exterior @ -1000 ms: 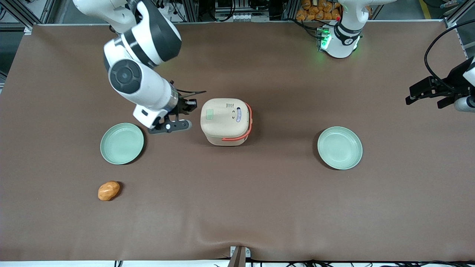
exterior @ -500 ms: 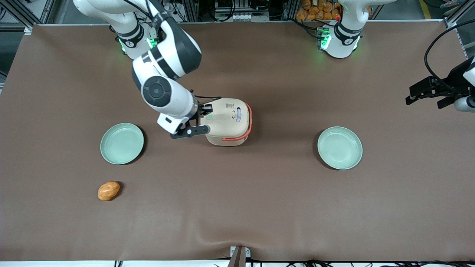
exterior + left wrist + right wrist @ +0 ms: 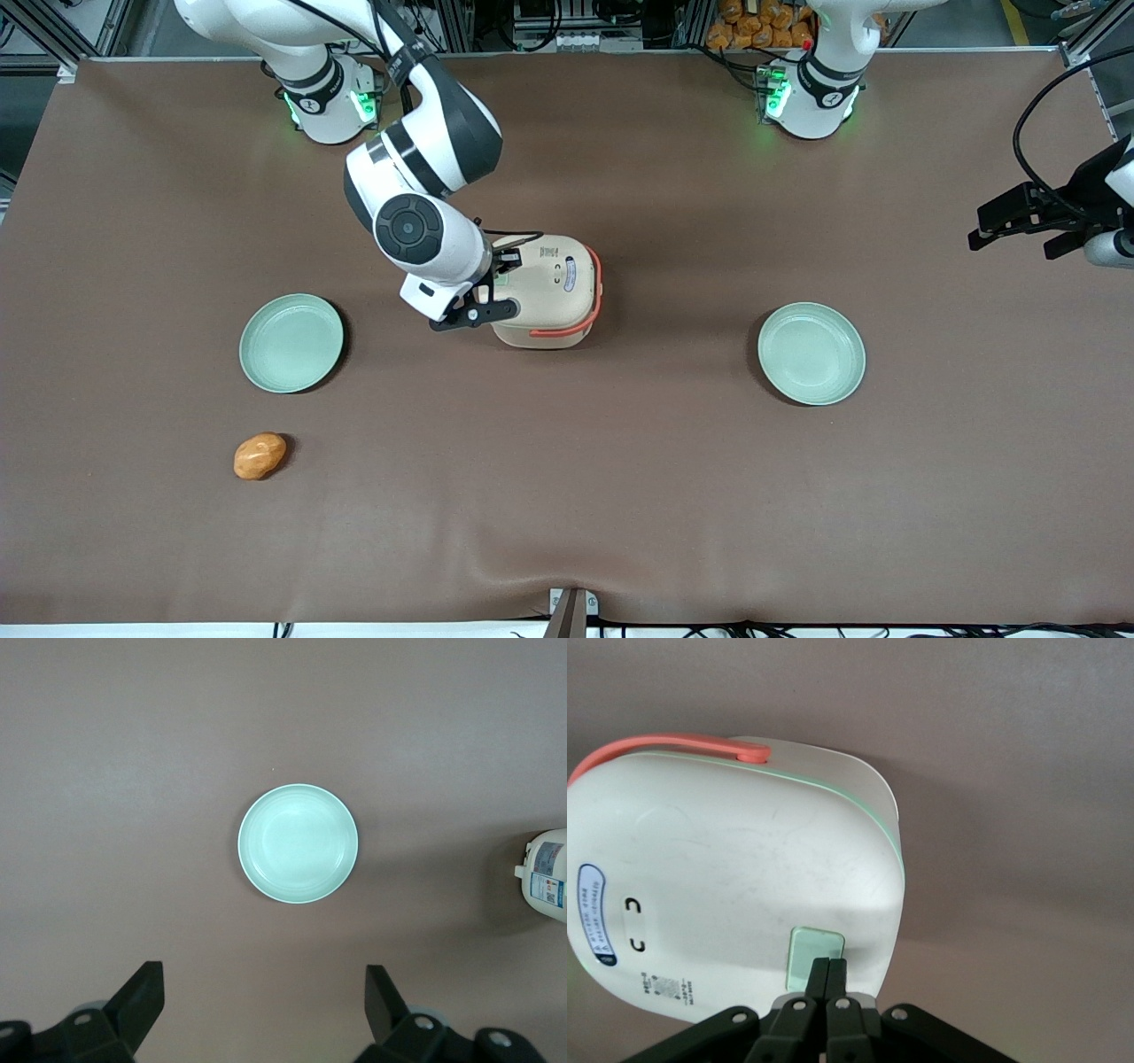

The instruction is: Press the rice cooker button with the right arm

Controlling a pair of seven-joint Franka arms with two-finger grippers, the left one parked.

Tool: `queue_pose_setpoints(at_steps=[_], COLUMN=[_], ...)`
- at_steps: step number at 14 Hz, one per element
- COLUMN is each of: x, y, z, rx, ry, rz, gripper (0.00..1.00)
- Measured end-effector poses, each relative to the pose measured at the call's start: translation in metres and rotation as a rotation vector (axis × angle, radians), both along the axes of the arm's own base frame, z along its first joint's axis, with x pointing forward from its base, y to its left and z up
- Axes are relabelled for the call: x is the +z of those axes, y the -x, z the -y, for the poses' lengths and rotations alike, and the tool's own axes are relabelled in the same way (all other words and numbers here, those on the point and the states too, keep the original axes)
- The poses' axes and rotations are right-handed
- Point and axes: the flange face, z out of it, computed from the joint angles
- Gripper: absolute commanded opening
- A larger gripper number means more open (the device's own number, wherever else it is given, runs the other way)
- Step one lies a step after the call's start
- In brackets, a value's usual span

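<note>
The cream rice cooker (image 3: 549, 288) with a coral-orange handle (image 3: 580, 321) stands at the middle of the table, lid closed. It also shows in the right wrist view (image 3: 726, 895), with a pale green square button (image 3: 814, 958) on its lid. My right arm (image 3: 416, 230) reaches over the cooker's edge nearest the working arm's end. My gripper (image 3: 829, 964) is shut, with its fingertips over the button; I cannot tell whether they touch it. In the front view the gripper (image 3: 501, 268) is mostly hidden by the wrist.
One mint-green plate (image 3: 291, 343) lies toward the working arm's end and another (image 3: 811, 354) toward the parked arm's end, also in the left wrist view (image 3: 298, 843). An orange-brown bread roll (image 3: 260, 455) lies nearer the front camera than the first plate.
My right arm has moved from beside the first plate toward the cooker, and the gripper now sits over the cooker's lid. The cooker has not moved.
</note>
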Motion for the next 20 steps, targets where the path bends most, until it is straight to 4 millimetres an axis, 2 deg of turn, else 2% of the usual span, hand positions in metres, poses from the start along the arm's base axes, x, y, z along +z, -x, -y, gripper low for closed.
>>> queue_pose_setpoints(at_steps=[9, 15, 17, 20], x=[-0.008, -0.003, 0.018, 0.070], y=[0.001, -0.001, -0.007, -0.015], z=[-0.004, -0.004, -0.007, -0.001], rx=[0.005, 0.003, -0.001, -0.016], ry=[0.004, -0.001, -0.029, -0.078], rz=[-0.005, 0.005, 0.048, 0.123], gripper=[0.00, 0.00, 0.17, 0.50])
